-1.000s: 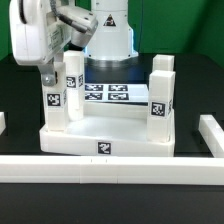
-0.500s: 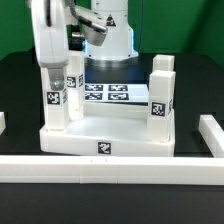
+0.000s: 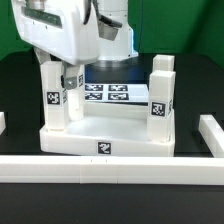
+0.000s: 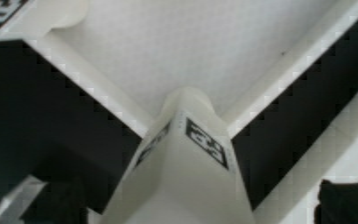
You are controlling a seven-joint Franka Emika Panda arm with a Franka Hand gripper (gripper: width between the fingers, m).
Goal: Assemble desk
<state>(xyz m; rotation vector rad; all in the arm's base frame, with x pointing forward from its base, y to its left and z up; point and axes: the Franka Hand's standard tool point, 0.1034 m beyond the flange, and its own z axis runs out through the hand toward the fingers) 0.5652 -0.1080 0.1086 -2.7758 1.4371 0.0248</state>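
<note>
Up front there's the long white border rail (image 3: 110,168) running across the table, and just behind it sits the desk top (image 3: 108,135), upside down with its raised rim facing us and a little tag in the middle of the front edge. Legs are standing upright in its corners: on the exterior view's right I can see a near leg (image 3: 160,112) with another right behind it, and on the exterior view's left a leg (image 3: 54,103) with the gripper (image 3: 68,78) hanging just over it. The wrist view looks straight down that leg's top (image 4: 190,150), and the dark fingertips (image 4: 28,196) stand on either side of it with clear gaps, so the jaws are spread wide and pinching nothing. My read: this is the tail end of seating a leg, with the grip let go. Can't tell if it's screwed fully home. Next move probably calls for turning at this same height and closing on the leg again. Way back, the marker board (image 3: 108,93) lies flat by the robot's base.
</note>
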